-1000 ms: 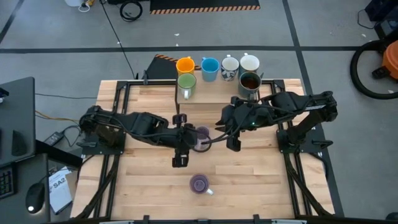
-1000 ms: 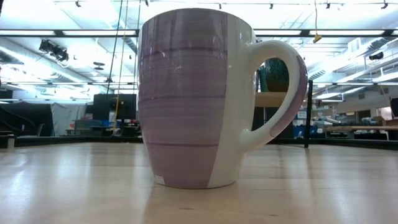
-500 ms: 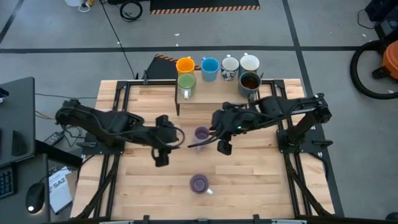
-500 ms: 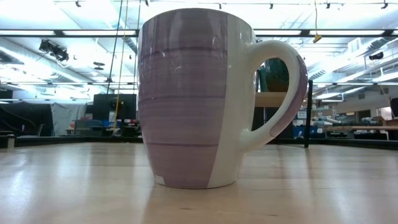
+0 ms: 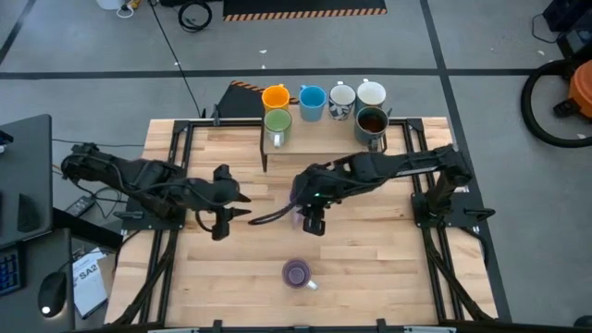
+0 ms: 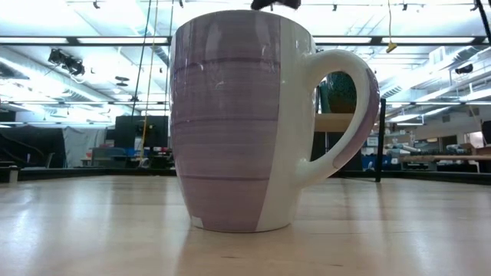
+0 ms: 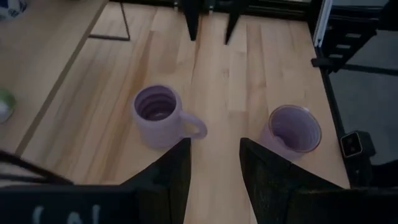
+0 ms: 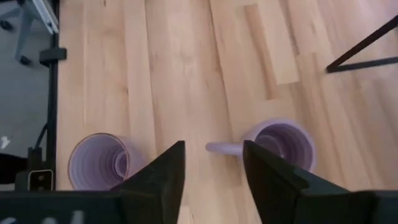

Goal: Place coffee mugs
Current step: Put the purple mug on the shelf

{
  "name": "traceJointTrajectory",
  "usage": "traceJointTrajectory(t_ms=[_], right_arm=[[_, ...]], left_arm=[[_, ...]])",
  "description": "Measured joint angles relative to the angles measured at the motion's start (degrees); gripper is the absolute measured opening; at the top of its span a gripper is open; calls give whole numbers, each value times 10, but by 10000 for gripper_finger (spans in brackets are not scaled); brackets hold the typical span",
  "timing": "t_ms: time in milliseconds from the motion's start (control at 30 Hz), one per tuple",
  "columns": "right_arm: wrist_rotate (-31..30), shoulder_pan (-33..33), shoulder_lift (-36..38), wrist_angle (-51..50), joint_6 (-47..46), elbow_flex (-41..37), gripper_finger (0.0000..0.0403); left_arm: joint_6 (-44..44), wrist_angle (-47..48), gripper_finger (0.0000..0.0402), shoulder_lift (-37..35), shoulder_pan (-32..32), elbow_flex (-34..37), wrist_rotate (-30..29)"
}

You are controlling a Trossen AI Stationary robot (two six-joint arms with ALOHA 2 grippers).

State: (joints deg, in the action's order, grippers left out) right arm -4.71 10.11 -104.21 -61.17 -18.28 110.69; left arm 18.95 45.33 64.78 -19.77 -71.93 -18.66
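Right gripper [image 5: 313, 220]: over the middle of the table [image 5: 388, 268], above one lilac mug [image 8: 281, 144]; jaws parted, nothing between them.
Left gripper [image 5: 220, 227]: left of centre, jaws apart, holding nothing.
Lilac mug at centre: upright on the wood, mostly hidden under the right gripper from above; its handle shows in both wrist views.
Second lilac mug [image 5: 296, 273]: upright near the front edge, well apart from both grippers.
Far row: orange mug [image 5: 275, 96], blue mug [image 5: 312, 100], two white mugs [image 5: 370, 93].
Just in front of the row: green mug [image 5: 277, 123], dark mug [image 5: 371, 123].
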Motion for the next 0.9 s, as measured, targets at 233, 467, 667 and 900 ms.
traceJointTrajectory(t_ms=[233, 467, 667, 900], right_arm=[[50, -21, -41, 10, -17, 0, 204], [46, -43, -54, 14, -27, 0, 202], [28, -49, -65, 7, 59, 0, 202], [29, -70, -63, -7, 164, -4, 201]], left_arm=[[34, -56, 142, -82, 0, 94, -8], [51, -113, 142, -171, -4, 172, -8], [91, -117, 142, -227, -3, 206, -22], [134, -117, 142, -255, -3, 207, -48]])
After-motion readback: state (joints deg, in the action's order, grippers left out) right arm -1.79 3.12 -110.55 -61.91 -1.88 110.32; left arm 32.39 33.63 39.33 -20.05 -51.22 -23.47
